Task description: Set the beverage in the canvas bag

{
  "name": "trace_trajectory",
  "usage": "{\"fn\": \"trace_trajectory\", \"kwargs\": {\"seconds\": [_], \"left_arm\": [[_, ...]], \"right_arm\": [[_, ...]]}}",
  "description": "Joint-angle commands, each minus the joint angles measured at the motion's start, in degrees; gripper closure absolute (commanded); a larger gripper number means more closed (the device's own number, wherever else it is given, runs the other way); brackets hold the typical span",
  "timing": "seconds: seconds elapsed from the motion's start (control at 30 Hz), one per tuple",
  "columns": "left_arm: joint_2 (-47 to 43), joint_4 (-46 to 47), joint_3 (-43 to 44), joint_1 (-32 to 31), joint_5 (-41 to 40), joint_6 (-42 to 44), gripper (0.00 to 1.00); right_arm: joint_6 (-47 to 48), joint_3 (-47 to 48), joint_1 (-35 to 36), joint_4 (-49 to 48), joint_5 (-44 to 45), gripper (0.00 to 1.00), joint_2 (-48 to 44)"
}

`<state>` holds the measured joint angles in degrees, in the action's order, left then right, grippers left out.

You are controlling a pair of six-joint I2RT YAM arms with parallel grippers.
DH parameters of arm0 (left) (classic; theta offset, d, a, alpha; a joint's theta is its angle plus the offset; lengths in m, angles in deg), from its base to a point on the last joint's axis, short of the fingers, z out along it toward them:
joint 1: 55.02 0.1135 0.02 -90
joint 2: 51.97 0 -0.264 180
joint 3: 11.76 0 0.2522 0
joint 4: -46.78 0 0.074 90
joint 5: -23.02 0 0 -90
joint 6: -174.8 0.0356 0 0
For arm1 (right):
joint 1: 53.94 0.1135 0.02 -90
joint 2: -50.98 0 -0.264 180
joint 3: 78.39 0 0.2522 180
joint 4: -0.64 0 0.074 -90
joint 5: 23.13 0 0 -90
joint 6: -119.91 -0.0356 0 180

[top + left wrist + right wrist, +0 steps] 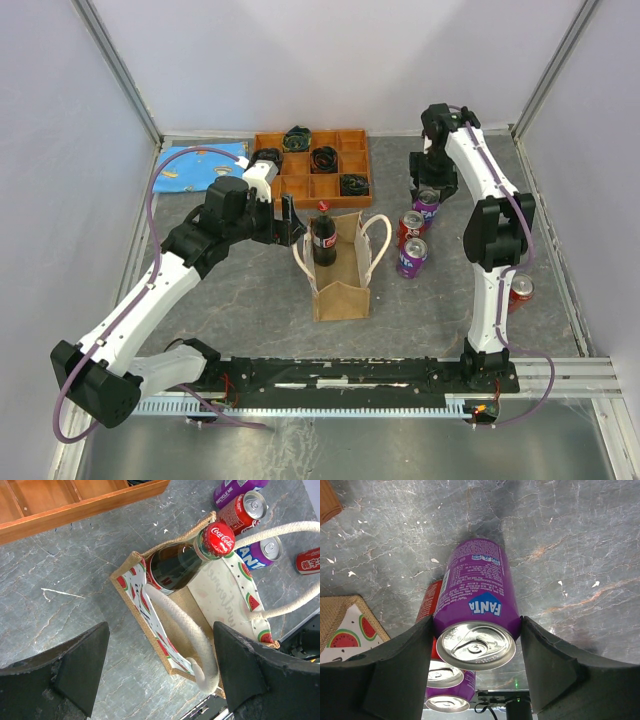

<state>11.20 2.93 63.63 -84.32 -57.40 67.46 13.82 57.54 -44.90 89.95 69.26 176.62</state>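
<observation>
- One blue cloth (200, 167) and one wooden tray (296, 187) sit by the far edge.
- The left jaws stand wide apart, holding nothing, just left of the one canvas bag (342, 288).
- One cola bottle (324, 243) stands inside the bag (red cap above the rim).
- Four cans: two purple, two red; one red can (521, 289) sits apart near the right edge.
- The right jaws are clamped on the far purple Fanta can (475, 600).
- Open grey surface (250, 320) lies in front of the bag.

The base of the cola bottle (324, 240) shows inside the canvas bag, and the purple can (475, 595) covers most of a red can (429, 605).
</observation>
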Motion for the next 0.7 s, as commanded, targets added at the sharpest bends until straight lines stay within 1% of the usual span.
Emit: {"fn": "trace_trajectory", "kwargs": {"seconds": [0.0, 0.03, 0.07, 0.13, 0.17, 0.33, 0.43, 0.67], "left_arm": [[-1.30, 1.76, 0.24, 0.43, 0.81, -0.06, 0.10], [-1.38, 1.72, 0.20, 0.51, 0.87, -0.01, 0.10], [-1.39, 1.64, 0.18, 0.54, 0.82, 0.02, 0.10], [-1.43, 1.65, 0.08, 0.51, 0.84, 0.01, 0.10], [-1.54, 1.67, 0.03, 0.53, 0.92, 0.03, 0.10], [-1.47, 1.76, -0.15, 0.65, 1.21, -0.15, 0.10], [-1.39, 1.80, -0.13, 0.63, 1.26, -0.15, 0.10], [-1.39, 1.86, -0.10, 0.56, 1.27, -0.06, 0.10]], "right_arm": [[1.39, 0.83, 0.10, -0.55, -0.98, 0.74, -0.87], [1.48, 0.48, 0.08, -0.56, -1.25, 0.66, -0.71], [1.63, 0.10, 0.10, -0.50, -1.55, 0.60, -0.53], [1.97, -0.88, 0.08, -0.40, -2.00, 0.49, -0.38], [2.21, -1.41, 0.10, -0.40, -2.10, 0.46, -0.32], [2.98, -4.25, 0.09, -1.04, -2.46, 0.38, -0.31], [3.24, -4.95, 0.09, -1.09, -2.48, 0.32, -0.27], [3.35, -6.65, 0.10, -0.91, -2.79, 0.27, -1.25]]}}
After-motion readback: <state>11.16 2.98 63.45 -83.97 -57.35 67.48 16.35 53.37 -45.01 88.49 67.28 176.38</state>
